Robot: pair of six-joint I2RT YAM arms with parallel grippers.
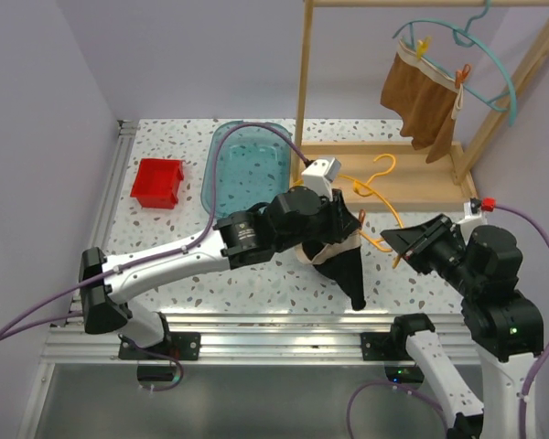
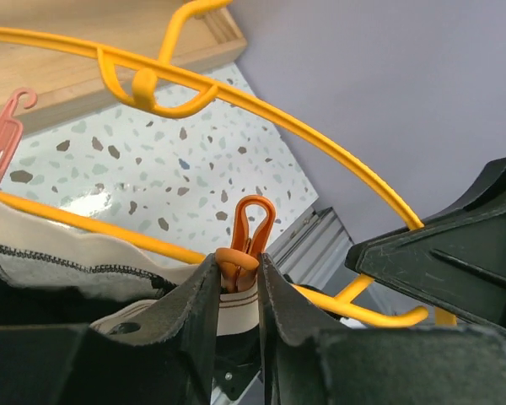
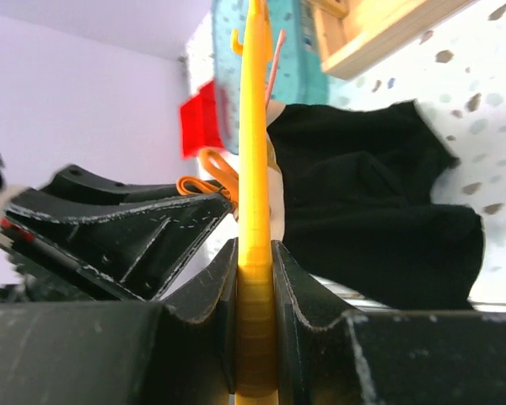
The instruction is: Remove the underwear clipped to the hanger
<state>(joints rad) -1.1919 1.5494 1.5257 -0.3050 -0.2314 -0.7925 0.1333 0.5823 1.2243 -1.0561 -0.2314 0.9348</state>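
The left gripper (image 2: 236,263) has its fingers pressed together on the orange clip (image 2: 251,221), which pins the beige waistband of the black underwear (image 1: 346,267) to the yellow hanger (image 2: 320,135). The right gripper (image 3: 255,253) is clamped tight on the rim of this hanger and holds it over the table (image 1: 146,229), with the garment hanging below. The brown underwear (image 1: 419,96) hangs clipped on a teal hanger (image 1: 511,84) on the wooden rack (image 1: 303,82), well apart from both arms, while a red bin (image 1: 158,183) and a blue tray (image 1: 247,165) stand at the far left.
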